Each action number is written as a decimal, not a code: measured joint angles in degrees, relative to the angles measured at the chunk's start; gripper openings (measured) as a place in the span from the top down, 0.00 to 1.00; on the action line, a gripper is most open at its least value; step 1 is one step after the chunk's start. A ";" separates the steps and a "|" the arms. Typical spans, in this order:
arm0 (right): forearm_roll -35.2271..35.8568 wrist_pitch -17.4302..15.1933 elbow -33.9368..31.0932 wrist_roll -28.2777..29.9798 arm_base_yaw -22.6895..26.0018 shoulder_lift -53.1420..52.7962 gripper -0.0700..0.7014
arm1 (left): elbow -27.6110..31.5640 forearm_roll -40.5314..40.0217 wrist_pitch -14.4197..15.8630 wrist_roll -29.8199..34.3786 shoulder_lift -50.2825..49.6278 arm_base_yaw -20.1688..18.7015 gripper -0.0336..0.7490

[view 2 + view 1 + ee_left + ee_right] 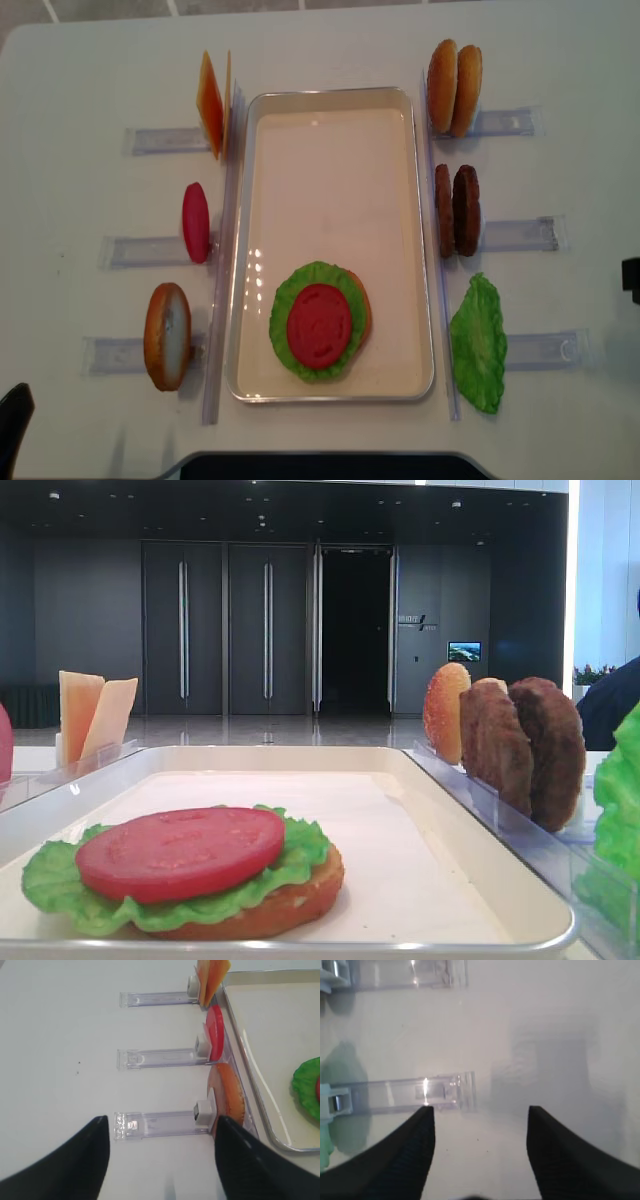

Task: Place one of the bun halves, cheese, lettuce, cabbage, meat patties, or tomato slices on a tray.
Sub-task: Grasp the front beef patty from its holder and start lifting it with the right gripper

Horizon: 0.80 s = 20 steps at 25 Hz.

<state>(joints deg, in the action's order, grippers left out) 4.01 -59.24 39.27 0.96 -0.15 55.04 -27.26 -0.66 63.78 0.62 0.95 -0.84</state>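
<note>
On the cream tray [330, 150] lies a bun half topped with lettuce [285, 345] and a tomato slice [319, 325]. Racks on the left hold cheese [212, 104], a tomato slice [195, 222] and a bun half [166, 335]. Racks on the right hold two bun halves [454, 87], two meat patties [457, 210] and lettuce [479, 343]. My left gripper [161, 1120] hangs open and empty over the table, its right finger well away from the left bun half [231, 1095]. My right gripper [481, 1108] is open and empty above bare table.
Clear plastic racks [140, 248] stick out from both long sides of the tray. In the right wrist view one rack [420, 1092] lies just beyond the left fingertip, with green lettuce [324, 1150] at the left edge. A dark strip [320, 465] lines the table's front edge.
</note>
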 joint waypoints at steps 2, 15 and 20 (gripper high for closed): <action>-0.10 -0.34 3.65 0.00 0.00 3.31 0.37 | 0.04 -0.04 0.00 0.00 0.00 0.00 0.33; -0.43 -7.73 25.95 1.83 0.00 24.60 0.37 | 0.04 -0.04 0.00 0.00 0.00 0.00 0.40; -0.73 -9.15 31.72 2.53 0.00 29.36 0.37 | 0.04 -0.06 0.00 0.00 0.00 0.00 0.40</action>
<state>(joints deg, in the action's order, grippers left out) 3.28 -68.39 70.99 3.49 -0.15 84.40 -27.22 -0.73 63.78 0.62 0.95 -0.84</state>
